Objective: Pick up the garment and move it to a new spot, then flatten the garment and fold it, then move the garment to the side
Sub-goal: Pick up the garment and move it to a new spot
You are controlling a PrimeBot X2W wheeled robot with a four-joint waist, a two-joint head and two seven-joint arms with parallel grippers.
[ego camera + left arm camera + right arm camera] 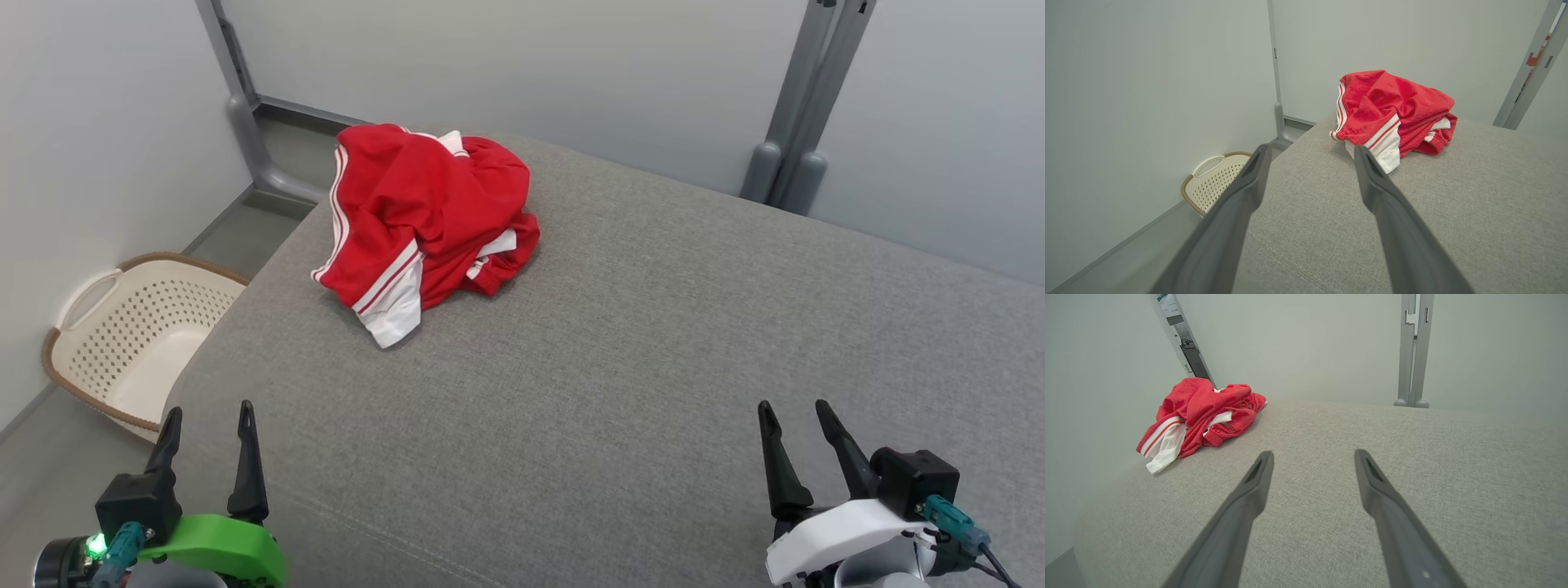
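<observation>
1. The garment [424, 229], red with white stripes and a white panel, lies crumpled in a heap on the far left part of the grey padded surface [637, 351], close to its left edge.
2. The left gripper [209, 410] hovers over the near left edge of the surface, its two fingers spread wide with nothing between them. It is well apart from the heap.
3. The right gripper [792, 406] hovers at the near right, likewise spread wide and empty, and farther from the cloth.
4. Judging by this, the step in hand is the first one: the pick-up has not begun, and flattening, folding and moving aside all remain.
5. The next move probably calls for a reach forward, most readily by the left arm, which is nearer. The fingers need to come down astride a raised fold and close on cloth rather than on the padding.
6. The bare middle and right of the surface offer room for the new spot.
7. A perforated basket [147, 314] stands on the floor just beside the left edge, so a careless nudge could slide the heap off that side.
</observation>
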